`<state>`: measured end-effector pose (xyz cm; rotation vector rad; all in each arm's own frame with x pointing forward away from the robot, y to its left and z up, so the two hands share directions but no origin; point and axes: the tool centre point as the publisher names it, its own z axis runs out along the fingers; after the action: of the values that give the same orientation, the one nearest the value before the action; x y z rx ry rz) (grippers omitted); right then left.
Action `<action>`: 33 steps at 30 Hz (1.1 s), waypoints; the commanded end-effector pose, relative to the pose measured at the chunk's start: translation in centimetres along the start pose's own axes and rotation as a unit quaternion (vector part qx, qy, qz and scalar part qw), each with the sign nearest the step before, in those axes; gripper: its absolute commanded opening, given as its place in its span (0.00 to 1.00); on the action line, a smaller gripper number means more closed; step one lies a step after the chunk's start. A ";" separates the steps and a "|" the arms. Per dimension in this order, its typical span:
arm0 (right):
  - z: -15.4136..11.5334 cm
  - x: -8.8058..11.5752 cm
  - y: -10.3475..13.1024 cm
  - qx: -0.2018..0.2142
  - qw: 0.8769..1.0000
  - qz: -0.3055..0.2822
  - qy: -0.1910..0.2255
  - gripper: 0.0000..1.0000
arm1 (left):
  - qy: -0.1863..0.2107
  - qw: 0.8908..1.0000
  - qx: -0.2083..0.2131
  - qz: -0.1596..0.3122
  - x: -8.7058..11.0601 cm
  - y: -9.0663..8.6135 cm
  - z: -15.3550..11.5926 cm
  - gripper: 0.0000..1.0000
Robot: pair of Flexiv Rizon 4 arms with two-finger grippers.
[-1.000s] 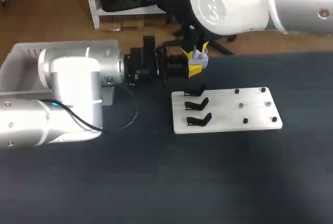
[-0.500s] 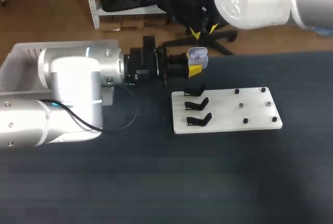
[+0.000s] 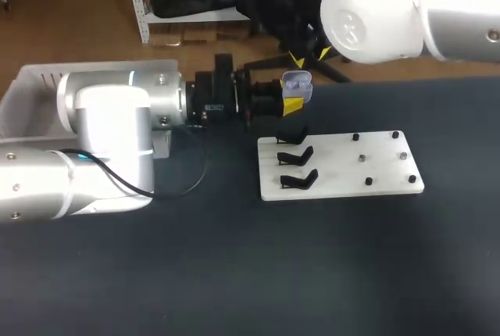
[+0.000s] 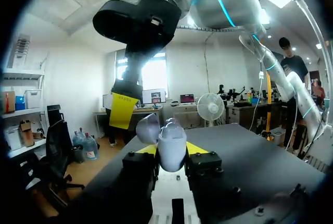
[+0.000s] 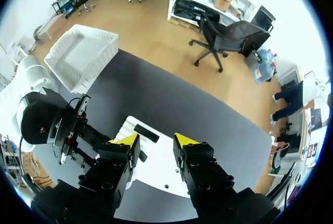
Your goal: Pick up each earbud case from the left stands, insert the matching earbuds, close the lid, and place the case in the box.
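- The earbud case (image 3: 296, 83), pale lilac, sits with its lid (image 4: 148, 127) swung open, held in the air just past the far stand-side corner of the white board (image 3: 383, 166).
- Our left jaws grip it from two sides. One yellow tip (image 4: 196, 147) presses each flank of its lower body, and the gap is only as wide as the case itself.
- In the left wrist view the case (image 4: 171, 151) stands upright between those tips, with the lid tipped to one side.
- Two small rounded shapes show in its open top in the head view. They are the two earbuds.
- Our left arm (image 3: 101, 141) comes in level over the tabletop (image 3: 234, 273).
- Our right jaws hang higher up and beyond the case, apart from it. They are partly open with nothing between the yellow tips (image 5: 125, 139).
- On the board, three black stands (image 3: 297, 156) line the edge nearest the case, and small dark pegs (image 3: 361, 159) dot the other half.
- The white box (image 3: 31, 90) rests at the tabletop's far left corner, partly behind our left arm.
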<state>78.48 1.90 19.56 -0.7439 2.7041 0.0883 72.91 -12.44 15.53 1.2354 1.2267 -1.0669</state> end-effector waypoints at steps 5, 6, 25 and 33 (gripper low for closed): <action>-0.7 2.0 1.2 -0.001 1.000 0.010 0.007 0.44 | -0.002 1.000 -0.004 0.002 0.0 -0.2 0.0 0.00; -0.9 2.3 1.3 0.000 1.000 0.015 0.005 0.44 | -0.002 1.000 -0.004 0.002 0.0 -0.2 0.0 0.00; -4.0 5.0 0.2 0.011 0.995 0.090 -0.048 1.00 | -0.002 1.000 -0.004 0.002 0.0 -0.2 0.0 0.00; -8.4 8.5 -1.7 0.004 0.990 0.108 -0.088 1.00 | -0.011 0.999 -0.021 0.023 -1.6 1.1 -3.2 0.00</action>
<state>73.34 -2.74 23.83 -0.4467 2.7480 0.1447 74.24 -11.03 16.73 1.2207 1.1962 -1.0246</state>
